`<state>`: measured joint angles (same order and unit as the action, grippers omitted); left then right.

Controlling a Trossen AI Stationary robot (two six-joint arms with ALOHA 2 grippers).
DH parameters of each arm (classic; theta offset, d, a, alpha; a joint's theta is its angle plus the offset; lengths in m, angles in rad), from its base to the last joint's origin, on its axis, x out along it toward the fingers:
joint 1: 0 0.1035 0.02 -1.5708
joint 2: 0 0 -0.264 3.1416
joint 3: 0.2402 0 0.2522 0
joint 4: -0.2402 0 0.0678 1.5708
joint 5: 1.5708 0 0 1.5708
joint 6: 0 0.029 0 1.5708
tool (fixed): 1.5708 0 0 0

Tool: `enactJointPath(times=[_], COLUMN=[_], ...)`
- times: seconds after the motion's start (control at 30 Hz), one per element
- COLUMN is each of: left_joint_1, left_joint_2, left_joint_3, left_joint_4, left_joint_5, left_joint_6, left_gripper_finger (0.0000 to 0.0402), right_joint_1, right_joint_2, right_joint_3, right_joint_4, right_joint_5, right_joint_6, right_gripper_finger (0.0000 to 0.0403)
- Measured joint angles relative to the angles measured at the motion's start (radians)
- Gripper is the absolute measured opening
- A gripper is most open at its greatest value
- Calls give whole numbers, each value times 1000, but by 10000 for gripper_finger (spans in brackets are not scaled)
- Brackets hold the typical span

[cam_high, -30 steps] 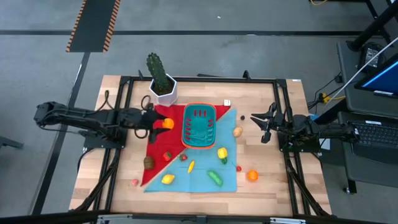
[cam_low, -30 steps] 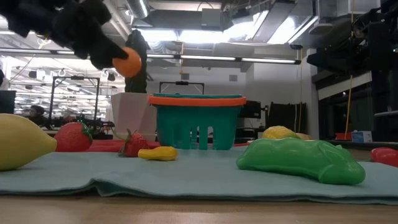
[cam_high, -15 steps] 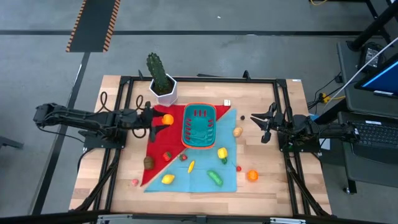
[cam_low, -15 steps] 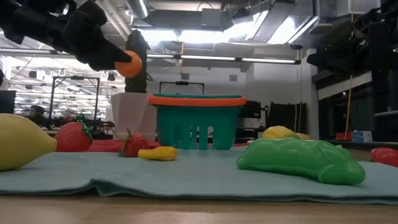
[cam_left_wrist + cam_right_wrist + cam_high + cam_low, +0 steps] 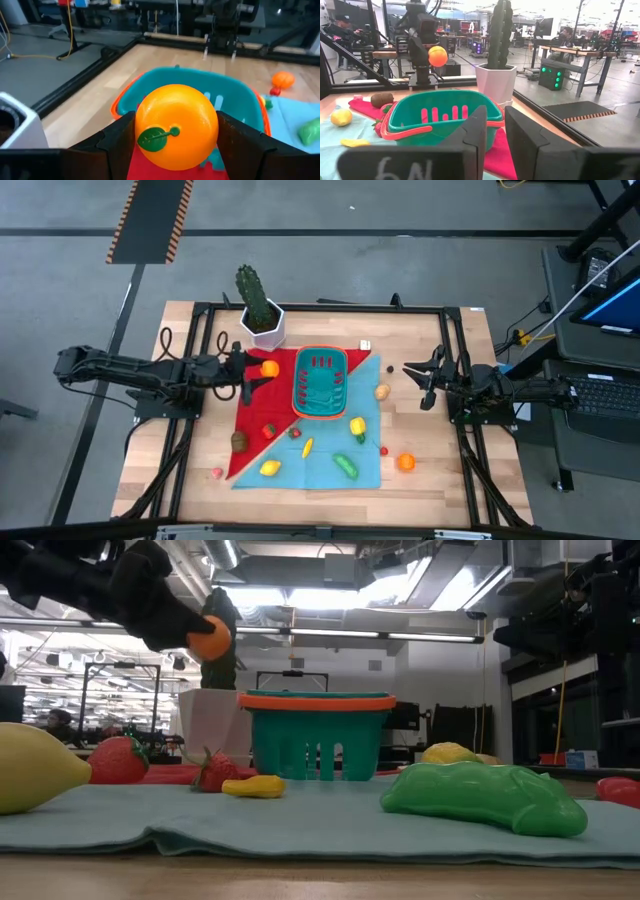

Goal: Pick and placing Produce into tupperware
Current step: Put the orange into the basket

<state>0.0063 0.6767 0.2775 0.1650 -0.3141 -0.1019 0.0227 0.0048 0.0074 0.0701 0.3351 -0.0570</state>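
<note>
An orange toy fruit [image 5: 176, 125] hangs in the air left of the teal tupperware [image 5: 320, 383], whose rim is orange-red. My left gripper [image 5: 262, 370] is shut on it, above the red cloth's [image 5: 270, 405] far corner. The tupperware stands on the red and teal cloths. Other produce lies around it: a lemon [image 5: 269, 468], a green piece [image 5: 346, 466], a strawberry [image 5: 268, 431], a second orange [image 5: 406, 462]. My right gripper [image 5: 420, 385] waits at the table's right, slightly open with nothing in it. My left gripper pinches the orange by two opposite sides [image 5: 141, 120] between its two fingers [image 5: 117, 145]. The fingers come from the table's left, nearly level and slanting a little downward. The orange is lifted clear, higher than the tupperware's rim [image 5: 318, 700], with its green leaf mark toward the wrist.
A tall cactus in a white pot [image 5: 260, 310] stands at the far edge, close behind my left gripper. A kiwi [image 5: 239, 439], a yellow pepper [image 5: 357, 425] and a potato [image 5: 382, 391] lie near the tupperware. A black frame [image 5: 455, 360] borders the table.
My left gripper has swung a little toward the table's far edge and turned at the wrist, carrying the orange with it. The orange stays lifted and pinched.
</note>
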Motion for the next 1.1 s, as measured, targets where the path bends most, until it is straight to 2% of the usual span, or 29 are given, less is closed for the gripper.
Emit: enactJointPath(times=[0.13,0.3,0.47,0.63,1.0,1.1], left_joint_1=[0,0,0,14,83,100], left_joint_2=[46,161,272,364,561,596], left_joint_3=[0,20,121,237,394,448], left_joint_4=[47,97,84,5,-28,-82], left_joint_5=[1,1,2,31,179,187], left_joint_6=[18,30,82,113,158,188], left_gripper_finger=[234,234,234,234,234,234], right_joint_1=[0,0,0,0,0,0], right_joint_2=[0,0,0,0,0,0], right_joint_3=[0,0,0,0,0,0], right_joint_4=[0,0,0,0,0,0], right_joint_5=[0,0,0,0,0,0], right_joint_6=[0,23,25,26,26,27], right_gripper_finger=[73,73,73,73,73,73])
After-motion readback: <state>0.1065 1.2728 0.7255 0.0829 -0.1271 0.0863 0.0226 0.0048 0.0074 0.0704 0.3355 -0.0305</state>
